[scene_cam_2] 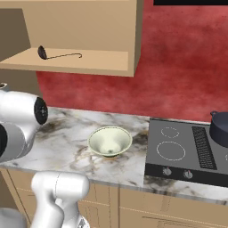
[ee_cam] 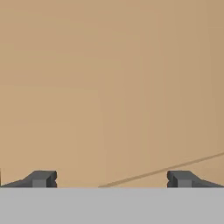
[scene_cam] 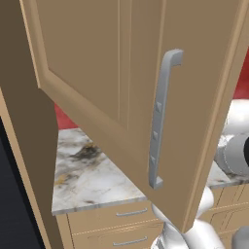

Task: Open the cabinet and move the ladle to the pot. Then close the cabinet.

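The cabinet (scene_cam: 121, 73) is open — its door, with the long grey bar handle (scene_cam: 160, 121), is swung out towards the left base camera and takes up most of that view. From the right base view, the inside of the cabinet shows as a bare tan shelf (scene_cam_2: 102, 62) above the counter (scene_cam_2: 67, 142). The ladle (scene_cam_2: 55, 54) lies flat on that shelf, its dark bowl to the left and its thin handle pointing right, ending in a small hook.

The tool (ee_cam: 111, 179) stands wide, its two dark fingertips (ee_cam: 41, 178) far apart with nothing between them. In front of it is plain tan wood, close up, crossed by one slanted seam; which part of the cabinet this is cannot be told.

On the marble counter below sits a pale green bowl (scene_cam_2: 110, 141), just left of the dark stovetop (scene_cam_2: 187, 156). The pot (scene_cam_2: 220, 127) stands on the far right of the stovetop, partly cut off by the edge of the view — well apart from the ladle. Low drawers (scene_cam: 121, 226) with short handles run beneath the counter.
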